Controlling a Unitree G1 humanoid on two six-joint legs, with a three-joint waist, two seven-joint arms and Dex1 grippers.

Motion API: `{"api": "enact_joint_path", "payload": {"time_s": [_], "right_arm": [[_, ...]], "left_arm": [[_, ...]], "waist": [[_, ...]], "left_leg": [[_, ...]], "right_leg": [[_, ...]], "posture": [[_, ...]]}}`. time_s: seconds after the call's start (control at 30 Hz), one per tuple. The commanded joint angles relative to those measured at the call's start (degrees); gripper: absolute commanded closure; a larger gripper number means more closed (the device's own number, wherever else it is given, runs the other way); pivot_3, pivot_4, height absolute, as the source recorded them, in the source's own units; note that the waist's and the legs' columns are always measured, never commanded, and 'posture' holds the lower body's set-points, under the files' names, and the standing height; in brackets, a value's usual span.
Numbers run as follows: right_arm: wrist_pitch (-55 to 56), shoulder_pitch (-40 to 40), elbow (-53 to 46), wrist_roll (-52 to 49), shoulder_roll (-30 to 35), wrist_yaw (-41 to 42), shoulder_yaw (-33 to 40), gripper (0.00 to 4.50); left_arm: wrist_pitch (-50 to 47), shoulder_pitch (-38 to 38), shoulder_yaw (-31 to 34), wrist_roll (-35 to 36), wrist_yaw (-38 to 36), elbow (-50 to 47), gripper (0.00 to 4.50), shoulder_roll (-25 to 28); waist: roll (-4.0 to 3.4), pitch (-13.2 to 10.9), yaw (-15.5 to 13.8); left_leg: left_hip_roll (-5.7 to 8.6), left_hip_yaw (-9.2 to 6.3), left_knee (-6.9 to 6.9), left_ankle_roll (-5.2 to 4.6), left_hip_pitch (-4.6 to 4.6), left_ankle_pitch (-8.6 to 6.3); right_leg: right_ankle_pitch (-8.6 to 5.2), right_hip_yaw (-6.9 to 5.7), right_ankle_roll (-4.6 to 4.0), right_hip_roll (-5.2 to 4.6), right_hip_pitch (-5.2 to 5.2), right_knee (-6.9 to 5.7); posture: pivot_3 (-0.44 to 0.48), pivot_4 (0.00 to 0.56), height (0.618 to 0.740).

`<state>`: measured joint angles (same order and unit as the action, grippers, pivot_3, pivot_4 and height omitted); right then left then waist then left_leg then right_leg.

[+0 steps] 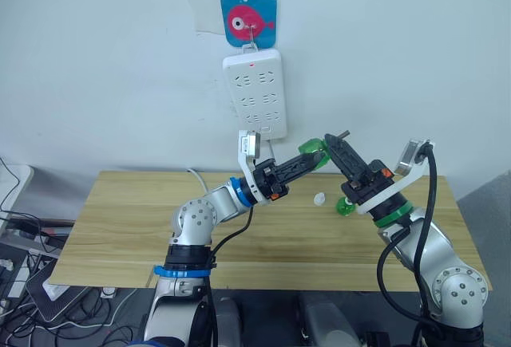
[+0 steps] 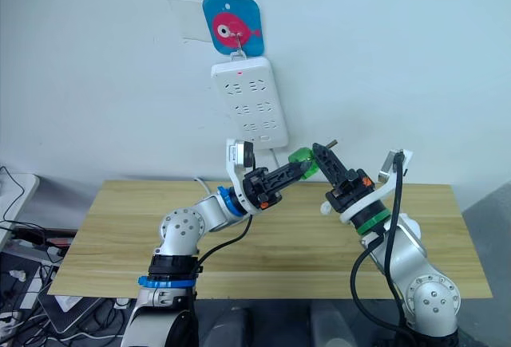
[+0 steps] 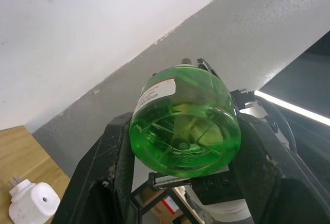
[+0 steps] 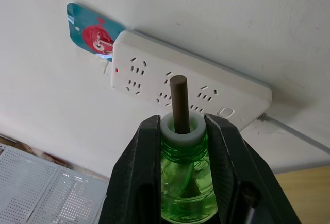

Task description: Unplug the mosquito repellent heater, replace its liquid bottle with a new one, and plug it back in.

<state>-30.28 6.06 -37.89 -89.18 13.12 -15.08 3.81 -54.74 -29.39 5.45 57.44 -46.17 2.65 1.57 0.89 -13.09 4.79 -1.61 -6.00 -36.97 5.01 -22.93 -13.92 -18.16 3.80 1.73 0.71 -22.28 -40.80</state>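
A pale wall (image 1: 96,68) backs a long wooden table (image 1: 120,227). A white power strip (image 1: 255,96) hangs on the wall from a blue sticker hook with a pink fish (image 1: 248,17), above and behind both grippers.

The two grippers meet in the air over the table's middle, both closed on one green liquid bottle (image 1: 313,152). The left gripper (image 1: 307,159) has its black fingers clamped on the bottle's body; its wrist view looks at the bottle's round base (image 3: 184,131) between the pads. The right gripper (image 4: 181,131) pinches the bottle at its white neck collar (image 4: 180,126), from which a dark wick rod (image 4: 179,103) sticks out past the fingertips away from the power strip.

The mosquito repellent heater (image 3: 30,202), white with a round vent hole and its plug prongs showing, lies on the table, below the left gripper and apart from it. A second green bottle (image 1: 346,207) lies on the table just under the right gripper, with a small white piece (image 1: 319,199) beside it, below the held bottle.
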Motion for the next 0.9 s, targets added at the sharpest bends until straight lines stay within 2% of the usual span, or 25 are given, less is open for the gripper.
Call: {"api": "enact_joint_path", "payload": {"time_s": [0.03,0.53,0.57,0.67,0.9], "right_arm": [[0.4,0.2,-3.2,-0.6,0.5,0.9,-1.0,3.65],[1.3,0.1,-2.6,0.0,1.0,1.1,-1.6,3.65],[1.3,0.0,-2.7,0.0,1.1,1.1,-1.6,3.65],[1.4,-0.1,-2.8,0.0,1.3,1.1,-1.6,3.65],[2.0,-0.1,-2.7,-0.3,1.5,1.0,-1.6,3.65]], "left_arm": [[0.3,0.0,-0.2,1.1,0.8,-2.0,2.18,-0.8],[-0.1,0.2,-0.5,2.0,1.3,-2.2,2.18,-1.2],[0.0,0.3,-0.6,2.0,1.4,-2.4,1.44,-1.2],[0.1,0.6,-0.8,2.0,1.7,-2.8,0.59,-1.3],[0.0,0.9,-0.2,3.1,3.1,-3.1,0.57,-1.9]], "waist": [[0.0,0.1,0.0],[0.0,0.2,0.0],[0.0,0.2,0.0],[0.0,0.2,0.0],[0.0,0.2,0.0]], "left_leg": [[0.0,0.0,0.01,0.0,0.0,0.0],[0.0,0.0,0.01,0.0,0.0,0.0],[0.0,0.0,0.01,0.0,0.0,0.0],[0.0,0.0,0.01,-0.01,0.0,0.0],[0.0,0.0,0.01,-0.01,0.01,0.0]], "right_leg": [[0.0,0.0,0.0,0.0,0.0,0.0],[0.0,0.0,0.0,0.0,0.0,0.0],[0.0,0.0,0.0,0.0,0.0,0.01],[0.0,0.01,0.0,0.0,0.0,0.0],[0.0,0.0,0.0,0.01,0.0,0.01]], "posture": [[-0.064,0.147,0.74],[-0.063,0.148,0.74],[-0.068,0.153,0.74],[-0.068,0.153,0.74],[-0.067,0.156,0.74]]}}
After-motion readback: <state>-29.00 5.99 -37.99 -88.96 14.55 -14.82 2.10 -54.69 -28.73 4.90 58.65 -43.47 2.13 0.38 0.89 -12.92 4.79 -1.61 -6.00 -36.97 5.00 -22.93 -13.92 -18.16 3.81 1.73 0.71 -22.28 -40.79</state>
